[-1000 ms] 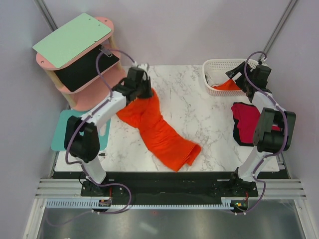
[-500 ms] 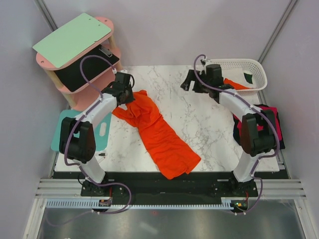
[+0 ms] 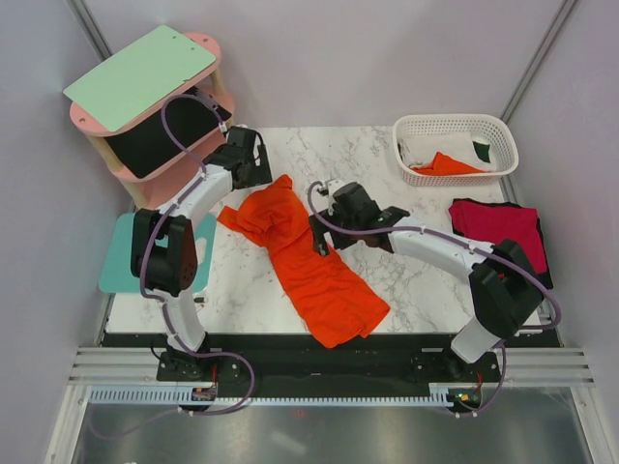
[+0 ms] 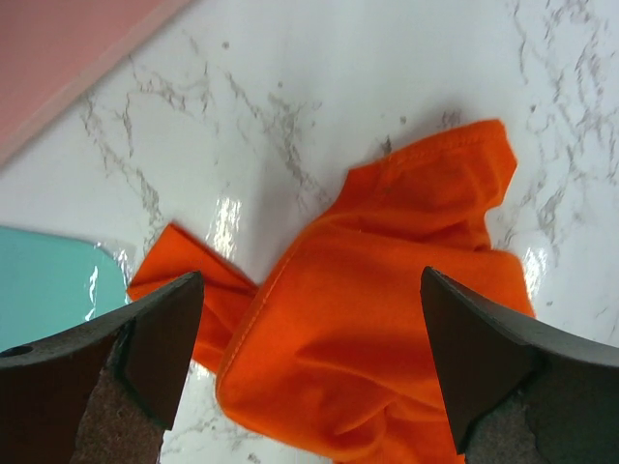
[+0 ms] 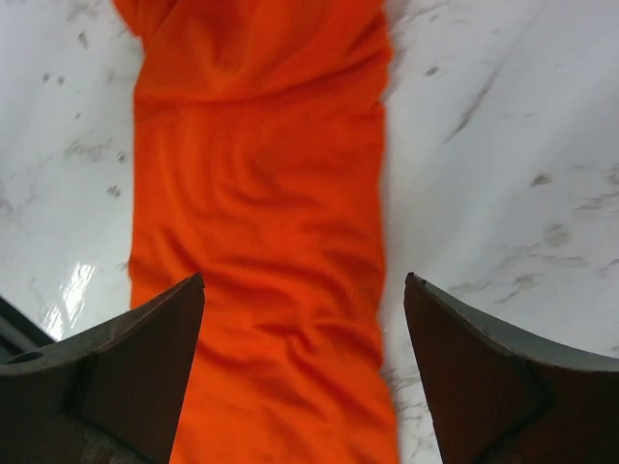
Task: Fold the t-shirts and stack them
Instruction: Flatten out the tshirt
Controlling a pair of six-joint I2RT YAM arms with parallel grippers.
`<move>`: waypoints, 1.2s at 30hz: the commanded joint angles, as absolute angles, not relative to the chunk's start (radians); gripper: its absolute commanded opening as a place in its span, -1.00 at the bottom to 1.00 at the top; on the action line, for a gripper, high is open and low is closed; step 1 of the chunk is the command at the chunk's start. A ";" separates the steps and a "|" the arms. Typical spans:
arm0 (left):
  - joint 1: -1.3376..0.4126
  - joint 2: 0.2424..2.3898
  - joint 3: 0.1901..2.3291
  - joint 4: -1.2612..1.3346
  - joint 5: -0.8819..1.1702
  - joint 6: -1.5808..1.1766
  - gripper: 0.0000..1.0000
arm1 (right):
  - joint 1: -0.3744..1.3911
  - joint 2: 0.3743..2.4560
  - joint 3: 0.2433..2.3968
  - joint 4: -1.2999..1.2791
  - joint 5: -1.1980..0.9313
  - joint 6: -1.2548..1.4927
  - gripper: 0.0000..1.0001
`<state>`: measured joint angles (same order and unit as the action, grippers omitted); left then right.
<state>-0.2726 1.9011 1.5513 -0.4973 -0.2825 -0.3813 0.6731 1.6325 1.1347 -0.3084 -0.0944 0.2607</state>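
Overhead, the orange t-shirt point(image 3: 308, 259) lies as a long crumpled band slanting across the middle of the tabletop point(image 3: 416, 280), with its upper end toward the far left. A red t-shirt point(image 3: 498, 224) sits folded at the right edge, and more shirts lie in the white basket point(image 3: 455, 121). The left pincer point(image 3: 256, 176) hangs at the orange shirt's far end, and the right pincer point(image 3: 322, 232) is over its middle. The cloth looks light, limp and quick to wrinkle. It will likely sag and bunch wherever it is lifted, so I judge the best holds to be hems, shoulder seams or sleeve edges, pinched through one or two layers.

From the left wrist, the jaws stand wide apart and grip nothing. A sleeve and a stitched hem of the orange shirt lie on the marble below them.

From the right wrist, the jaws are likewise spread wide and empty, straddling the narrow band of orange cloth underneath. Whether the tips touch it I cannot tell.
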 commanded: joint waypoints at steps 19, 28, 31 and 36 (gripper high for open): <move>-0.238 1.781 1.430 -0.554 -0.218 -0.454 0.99 | 1.149 1.810 1.150 -0.465 0.166 0.336 0.50; -0.221 1.789 1.466 -0.606 -0.198 -0.465 0.99 | 1.183 1.844 1.223 -0.554 0.281 0.307 -0.84; -0.213 1.792 1.470 -0.615 -0.198 -0.472 0.99 | 1.183 1.746 1.218 -0.571 0.346 0.287 -1.00; -0.207 1.799 1.468 -0.621 -0.187 -0.471 0.99 | 1.152 1.534 1.172 -0.569 0.619 0.265 -1.00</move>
<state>-0.2173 1.8240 1.4319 -0.6041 -0.2016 -0.4358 1.1809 1.7290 1.1824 -0.5625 0.3542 0.2913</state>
